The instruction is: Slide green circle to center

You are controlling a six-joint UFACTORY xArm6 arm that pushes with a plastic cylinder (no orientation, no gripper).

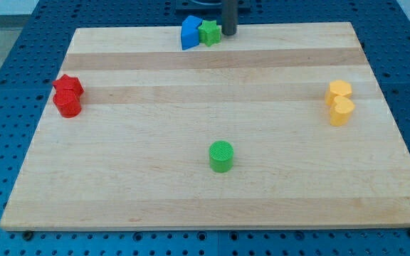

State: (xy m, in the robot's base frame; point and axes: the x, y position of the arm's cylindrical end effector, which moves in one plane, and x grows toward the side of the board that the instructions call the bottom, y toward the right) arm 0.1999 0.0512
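Observation:
The green circle (221,156) is a short cylinder standing on the wooden board (212,85), below the board's middle toward the view's bottom. My tip (229,33) is at the view's top edge of the board, far above the green circle. It stands just right of a green star (208,33), which touches a blue block (189,33). The rod runs up out of the view.
Two red blocks (67,95) sit together at the board's left edge. Two yellow blocks (339,102) sit together at the right edge. The board lies on a blue perforated table (20,43).

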